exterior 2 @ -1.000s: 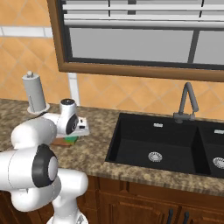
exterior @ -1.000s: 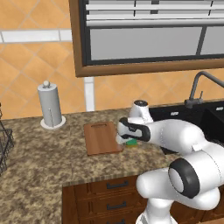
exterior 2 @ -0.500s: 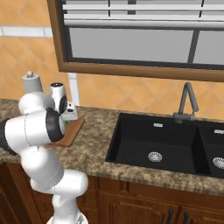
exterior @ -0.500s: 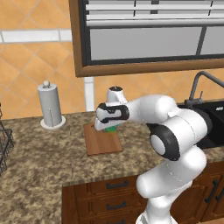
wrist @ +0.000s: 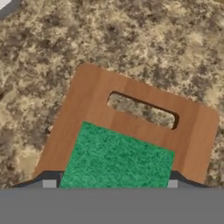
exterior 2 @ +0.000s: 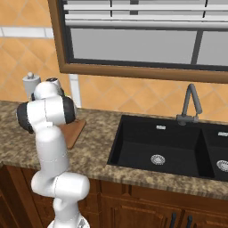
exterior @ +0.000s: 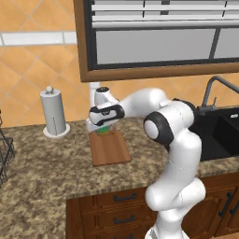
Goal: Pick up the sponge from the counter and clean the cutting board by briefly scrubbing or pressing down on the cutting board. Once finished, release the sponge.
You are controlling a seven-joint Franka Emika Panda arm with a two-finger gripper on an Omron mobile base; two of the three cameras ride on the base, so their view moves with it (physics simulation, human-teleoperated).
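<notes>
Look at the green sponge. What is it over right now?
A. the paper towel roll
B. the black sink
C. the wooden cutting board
C. In the hand view the sponge sits between the gripper tips, over the cutting board, near its slot handle.

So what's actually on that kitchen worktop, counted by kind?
Sponge: 1
Cutting board: 1
Paper towel holder: 1
Wire rack: 1
Sink basin: 2
Faucet: 1
Total: 7
</notes>
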